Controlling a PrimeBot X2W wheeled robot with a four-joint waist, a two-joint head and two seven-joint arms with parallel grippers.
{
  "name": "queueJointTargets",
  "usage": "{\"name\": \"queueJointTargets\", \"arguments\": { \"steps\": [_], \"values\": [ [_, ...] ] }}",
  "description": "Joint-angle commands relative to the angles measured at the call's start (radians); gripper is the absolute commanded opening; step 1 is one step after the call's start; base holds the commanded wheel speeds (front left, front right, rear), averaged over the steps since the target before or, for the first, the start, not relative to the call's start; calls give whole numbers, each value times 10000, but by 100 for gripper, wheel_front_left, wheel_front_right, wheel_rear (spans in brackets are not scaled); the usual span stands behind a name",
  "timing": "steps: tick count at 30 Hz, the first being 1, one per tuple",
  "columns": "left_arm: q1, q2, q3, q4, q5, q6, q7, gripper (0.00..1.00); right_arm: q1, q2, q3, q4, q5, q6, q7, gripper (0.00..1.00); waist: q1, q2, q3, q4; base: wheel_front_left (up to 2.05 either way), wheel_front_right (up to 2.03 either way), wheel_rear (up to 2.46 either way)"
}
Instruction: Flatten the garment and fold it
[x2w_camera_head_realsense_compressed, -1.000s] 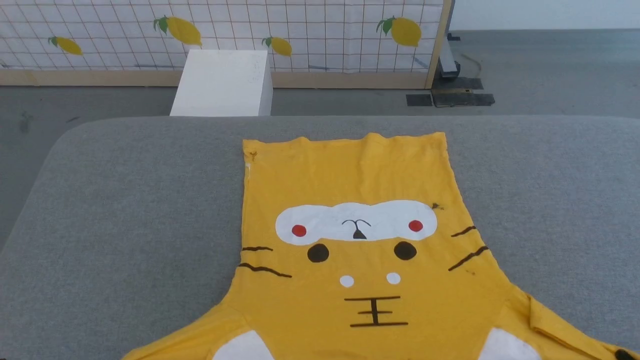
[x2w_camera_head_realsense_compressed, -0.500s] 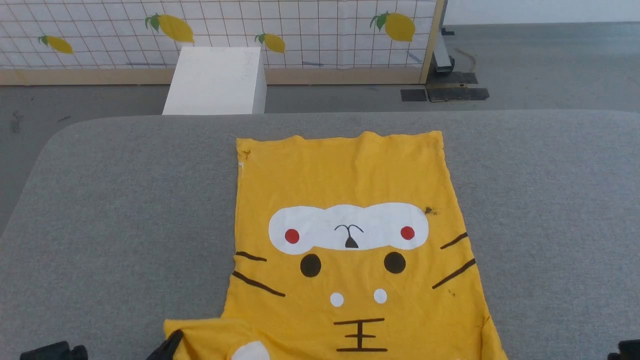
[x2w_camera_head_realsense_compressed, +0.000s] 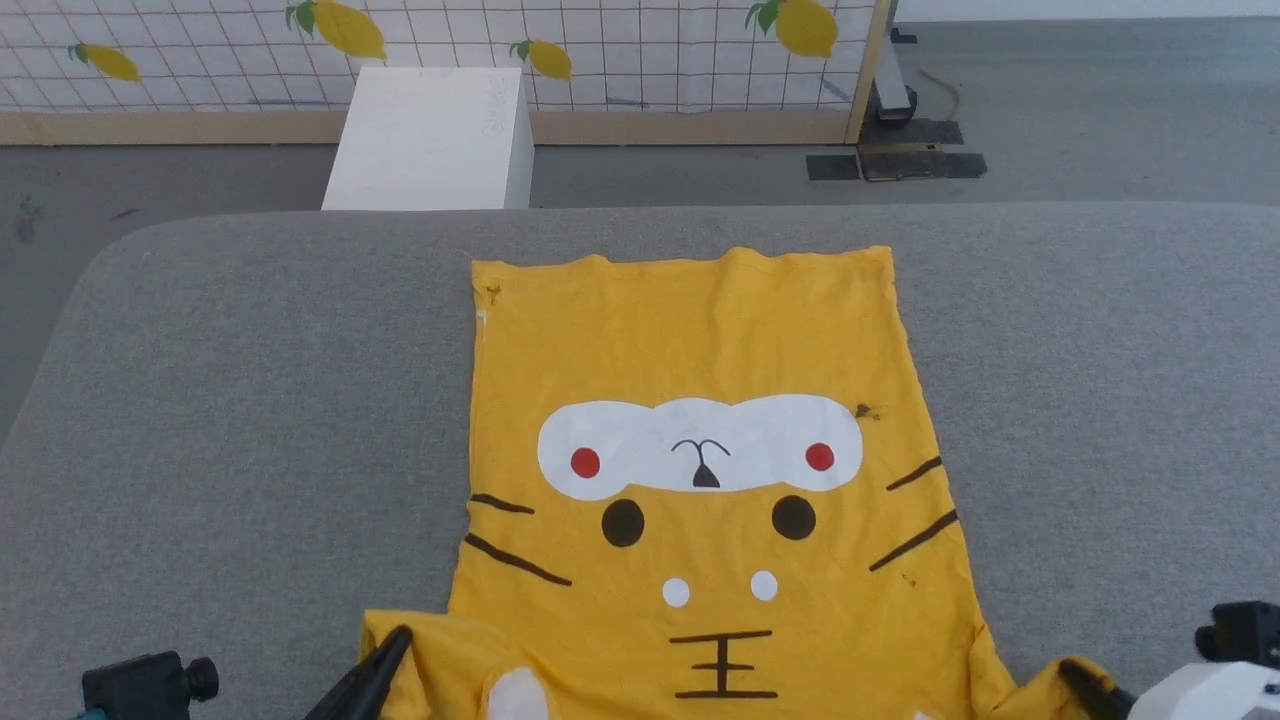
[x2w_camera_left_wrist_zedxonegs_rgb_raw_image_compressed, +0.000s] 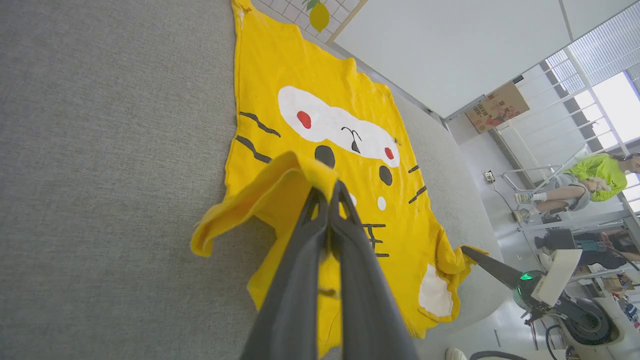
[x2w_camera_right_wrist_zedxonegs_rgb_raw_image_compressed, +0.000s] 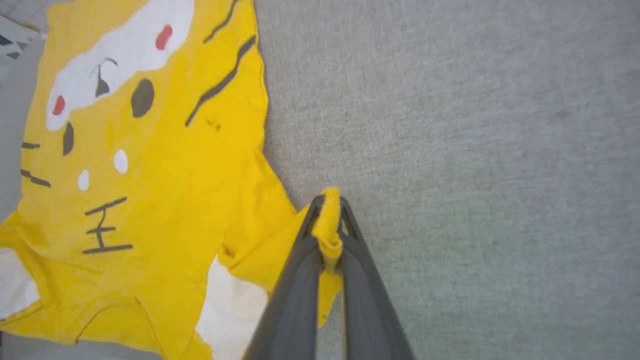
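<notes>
bright, even light; wrist views distorted

The left gripper (x2w_camera_left_wrist_zedxonegs_rgb_raw_image_compressed: 329, 192) is raised over the near edge of the surface (x2w_camera_head_realsense_compressed: 250, 400), left of centre. Its two dark fingers (x2w_camera_left_wrist_zedxonegs_rgb_raw_image_compressed: 300, 280) are pressed together on a raised fold of the garment (x2w_camera_head_realsense_compressed: 700, 340). The right gripper (x2w_camera_right_wrist_zedxonegs_rgb_raw_image_compressed: 327, 202) is at the same edge, further right, pinching a bunched corner. Its pale wrist (x2w_camera_head_realsense_compressed: 1205, 692) is behind it.

The yellow garment (x2w_camera_head_realsense_compressed: 700, 340) lies spread flat on the grey padded table (x2w_camera_head_realsense_compressed: 250, 400).
</notes>
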Motion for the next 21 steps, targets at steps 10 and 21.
{"name": "queueJointTargets", "arguments": {
  "steps": [10,21],
  "values": [
    [-289,-96,-156,-174,189,-157,-158,0,-1812,115,-1343,-3239,15,-13,1645,100,0,0,553,142,0,0,0],
    [-1092,-73,-319,-28,100,-613,-166,0,-6211,-174,-253,-1302,-3092,-13,1303,100,0,0,1644,682,0,0,0]
  ]
}}
